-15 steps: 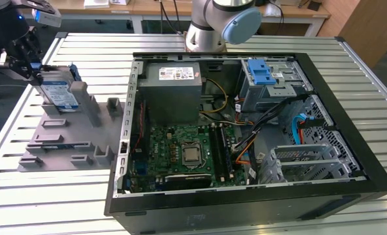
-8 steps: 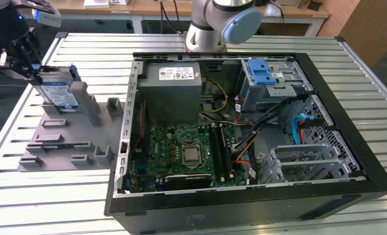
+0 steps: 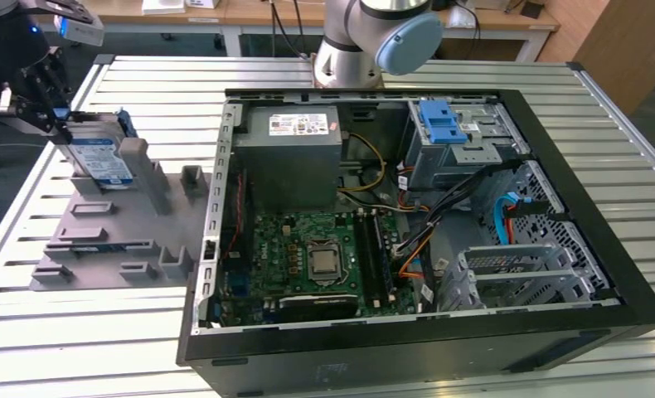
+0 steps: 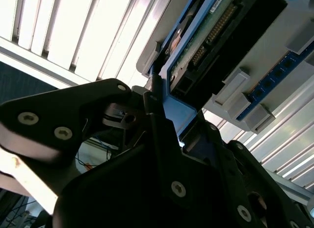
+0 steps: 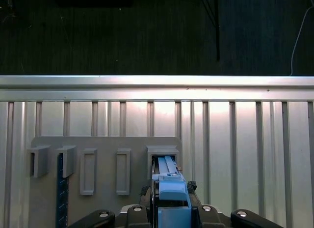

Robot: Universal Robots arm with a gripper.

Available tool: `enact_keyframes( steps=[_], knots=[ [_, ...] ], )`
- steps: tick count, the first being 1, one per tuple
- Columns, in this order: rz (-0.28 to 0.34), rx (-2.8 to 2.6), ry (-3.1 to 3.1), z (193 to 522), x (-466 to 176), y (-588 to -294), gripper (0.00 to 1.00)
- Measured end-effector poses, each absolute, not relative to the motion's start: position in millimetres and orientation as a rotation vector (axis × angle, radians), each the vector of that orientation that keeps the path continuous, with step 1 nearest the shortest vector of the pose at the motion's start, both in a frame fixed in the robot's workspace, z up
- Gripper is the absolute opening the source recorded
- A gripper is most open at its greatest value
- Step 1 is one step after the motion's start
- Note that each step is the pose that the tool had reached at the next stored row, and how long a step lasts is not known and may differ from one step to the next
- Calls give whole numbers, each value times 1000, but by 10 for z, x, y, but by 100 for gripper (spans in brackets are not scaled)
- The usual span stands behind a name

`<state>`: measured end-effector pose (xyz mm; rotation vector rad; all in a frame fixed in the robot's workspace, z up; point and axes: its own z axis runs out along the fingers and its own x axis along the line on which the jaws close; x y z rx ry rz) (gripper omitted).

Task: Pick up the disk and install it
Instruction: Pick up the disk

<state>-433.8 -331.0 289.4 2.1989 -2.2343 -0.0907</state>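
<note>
Disk (image 3: 98, 162) stood on edge in grey holder (image 3: 118, 240), near the worktop (image 3: 84, 348) edge on the exterior view's left. Its lower end was hidden in the slot, its top covered by gripper (image 3: 62, 128). Gripper was clamped on the disk, one finger on either side of its blue rail in both wrist views. Count: one disk, one holder, one open computer case (image 3: 361, 356) mid-worktop. Arm (image 3: 361, 41) was cut off above its base.
</note>
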Motion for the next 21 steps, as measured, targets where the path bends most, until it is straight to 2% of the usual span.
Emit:
enact_keyframes(
  steps=[21],
  knots=[
    [-91,2199,-2234,3054,-4338,-3310,37]
  ],
)
